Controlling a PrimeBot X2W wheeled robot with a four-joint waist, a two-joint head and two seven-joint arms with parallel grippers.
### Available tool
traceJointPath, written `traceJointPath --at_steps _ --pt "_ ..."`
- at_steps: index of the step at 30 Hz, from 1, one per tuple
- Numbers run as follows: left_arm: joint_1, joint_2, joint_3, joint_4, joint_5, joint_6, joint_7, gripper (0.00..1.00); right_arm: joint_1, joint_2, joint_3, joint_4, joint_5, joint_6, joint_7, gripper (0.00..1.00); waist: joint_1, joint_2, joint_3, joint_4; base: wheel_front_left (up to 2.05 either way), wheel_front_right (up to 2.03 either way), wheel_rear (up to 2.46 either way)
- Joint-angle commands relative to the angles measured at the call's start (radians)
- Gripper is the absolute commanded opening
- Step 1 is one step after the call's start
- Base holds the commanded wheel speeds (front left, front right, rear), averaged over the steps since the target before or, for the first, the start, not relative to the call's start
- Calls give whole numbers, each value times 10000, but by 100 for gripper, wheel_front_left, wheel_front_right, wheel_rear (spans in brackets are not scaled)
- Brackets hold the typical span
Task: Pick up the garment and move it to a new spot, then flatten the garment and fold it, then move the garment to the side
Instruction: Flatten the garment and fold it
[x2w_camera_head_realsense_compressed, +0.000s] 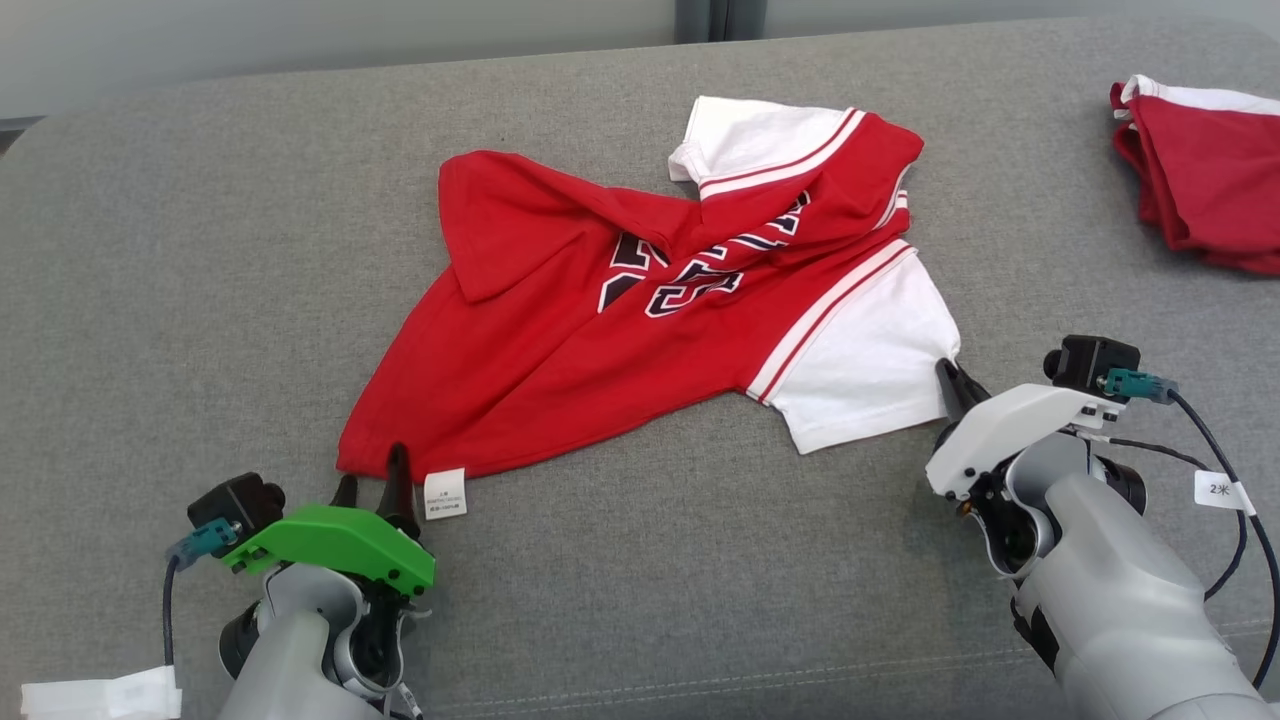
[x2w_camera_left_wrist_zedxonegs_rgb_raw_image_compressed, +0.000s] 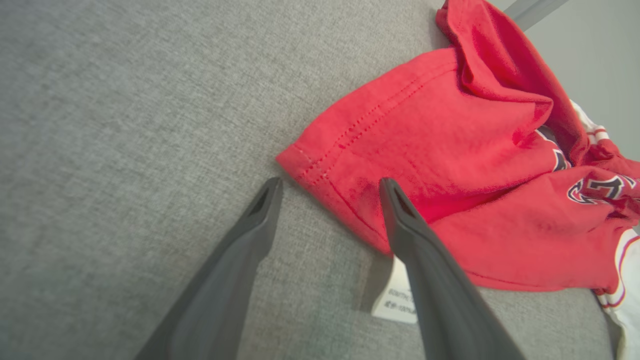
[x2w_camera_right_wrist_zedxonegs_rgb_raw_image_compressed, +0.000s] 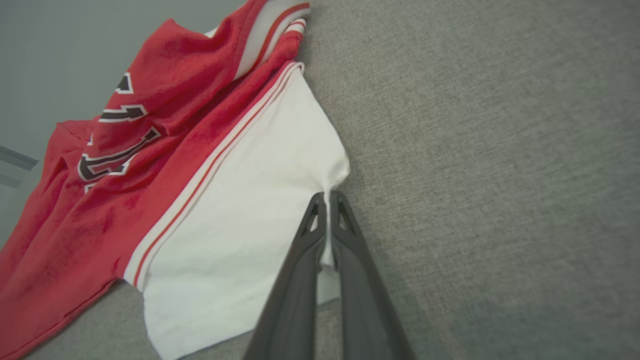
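Garment (x2w_camera_head_realsense_compressed: 600, 340) crumpled mid grey cushion (x2w_camera_head_realsense_compressed: 180, 250), part folded over. Right gripper (x2w_camera_right_wrist_zedxonegs_rgb_raw_image_compressed: 327, 196) clamped on white sleeve (x2w_camera_right_wrist_zedxonegs_rgb_raw_image_compressed: 250, 210) edge. Left gripper (x2w_camera_left_wrist_zedxonegs_rgb_raw_image_compressed: 330, 187) jaws wide, straddling red hem corner (x2w_camera_left_wrist_zedxonegs_rgb_raw_image_compressed: 320, 165), no grip yet. Flattening judged underway; fold, side move outstanding.

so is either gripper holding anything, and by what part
The right gripper pinches the garment by the edge of its white sleeve; the left gripper is open, holding nothing.

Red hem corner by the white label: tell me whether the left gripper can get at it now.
Probably yes. The left gripper is open, its fingers either side of the red hem corner, one above the garment, one above the bare grey cushion. Nothing stands in between.
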Motion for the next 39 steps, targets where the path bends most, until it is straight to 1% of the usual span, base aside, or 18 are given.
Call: traceJointPath --at_steps 1,5,6,7,8,9,11,12,13,14,17,21,26,31,35,39 --pt "-265 30 77 344 -283 -67 -26 100 -73 -88 109 -72 113 -2 -80 0 -1 -1 63 -66 0 0 0" --pt "-638 28 128 1021 -487 -191 -237 99 -125 -147 359 -144 308 -2 -122 0 -1 -1 144 -140 0 0 0" --pt "-727 28 129 1156 -557 -249 -298 89 -134 -170 417 -157 367 -2 -140 0 -1 -1 165 -153 0 0 0" --pt "-798 25 108 1240 -622 -325 -351 69 -129 -193 467 -161 404 -2 -165 0 -1 -1 182 -163 0 0 0" --pt "-868 22 84 1334 -694 -414 -419 47 -125 -209 516 -162 462 -2 -179 0 -1 -1 195 -170 0 0 0" --pt "-868 22 84 1334 -694 -414 -419 47 -125 -209 516 -162 462 -2 -179 0 -1 -1 195 -170 0 0 0" --pt "-973 20 39 1448 -830 -557 -580 34 -123 -236 592 -145 538 -2 -227 0 -1 -1 215 -177 0 0 0" --pt "-1012 20 18 1515 -865 -612 -648 24 -127 -252 624 -134 592 -2 -253 0 -1 -1 218 -177 0 0 0" --pt "-1069 20 -17 1567 -859 -674 -744 6 -131 -266 657 -121 612 -2 -293 0 -1 -1 221 -175 0 0 0" --pt "-1132 20 -42 1597 -889 -746 -847 0 -140 -280 685 -113 660 -2 -303 0 -1 -1 231 -172 0 0 0" --pt "-1253 30 -108 1618 -1118 -969 -1109 0 -149 -306 755 -121 830 -2 -397 0 -1 -1 240 -158 0 0 0" --pt "-1377 32 -180 1410 -1426 -1196 -1445 0 -135 -198 803 -444 1409 0 -329 0 -1 -1 226 -145 0 0 0" --pt "-1439 35 -85 747 -1842 -1374 -1709 0 66 -219 851 -1654 2762 0 22 0 -1 -1 83 -171 0 0 0" --pt "-1574 159 24 -264 -2051 -1429 -1769 0 113 -526 967 -3102 3891 0 514 0 -1 -1 -191 -255 0 0 0" --pt "-1789 384 74 -1142 -2064 -1304 -1528 0 -140 -787 1024 -4035 4395 0 847 0 -1 -1 -445 -341 0 0 0" --pt "-2203 764 156 -2281 -2031 -903 -1030 0 -552 -1029 1020 -4617 4506 0 1218 0 -1 -1 -708 -446 0 0 0"
